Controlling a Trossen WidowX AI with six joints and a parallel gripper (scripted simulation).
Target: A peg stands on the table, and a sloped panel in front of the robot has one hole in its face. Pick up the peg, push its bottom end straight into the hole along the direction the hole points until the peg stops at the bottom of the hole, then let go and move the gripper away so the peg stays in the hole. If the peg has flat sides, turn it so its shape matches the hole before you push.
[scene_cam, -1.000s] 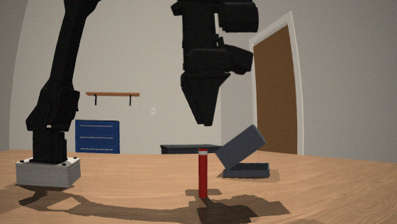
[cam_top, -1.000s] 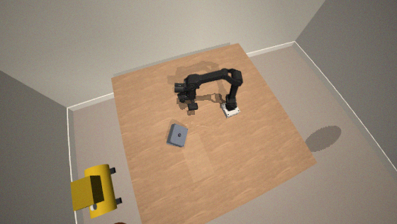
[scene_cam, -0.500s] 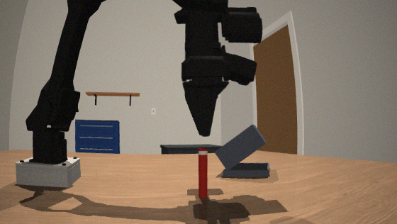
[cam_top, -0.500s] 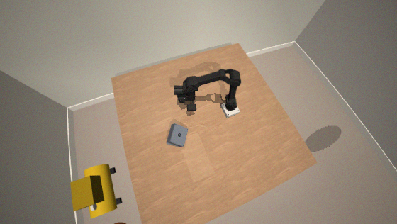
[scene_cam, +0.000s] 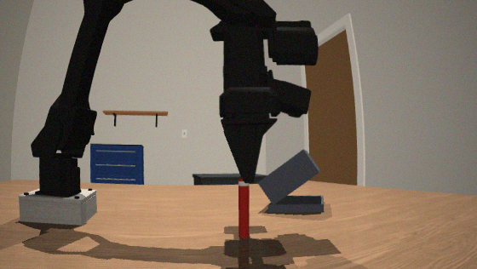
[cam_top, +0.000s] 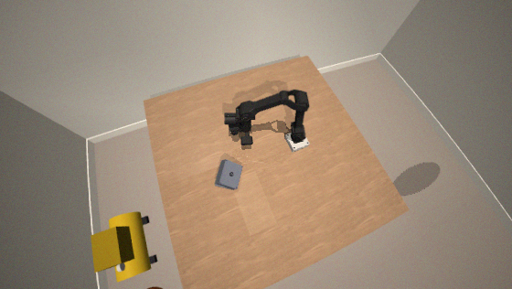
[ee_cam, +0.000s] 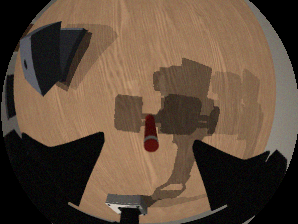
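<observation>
A red peg (scene_cam: pixel 244 213) (ee_cam: pixel 150 131) with a pale band near its top stands upright on the table. Its top looks round in the wrist view. My gripper (scene_cam: pixel 249 182) (ee_cam: pixel 149 141) is open and empty, pointing straight down. Its fingertips are about level with the peg's top, and in the wrist view the peg shows between the two widely spread fingers. In the top view the arm hides the peg. The blue-grey sloped panel (cam_top: pixel 225 168) (scene_cam: pixel 290 176) (ee_cam: pixel 37 75) stands apart from the peg, its face tilted. Its dark hole (cam_top: pixel 231 174) (ee_cam: pixel 26 64) looks small and round.
The arm's pale base (cam_top: pixel 298 145) (scene_cam: pixel 51 209) (ee_cam: pixel 125 200) is on the table (cam_top: pixel 320 183) (scene_cam: pixel 170 213), on the opposite side of the peg from the panel. The panel's low foot (scene_cam: pixel 295 205) rests on the table. The arm's shadow falls around the peg. A yellow object (cam_top: pixel 133 247) is beyond the table edge.
</observation>
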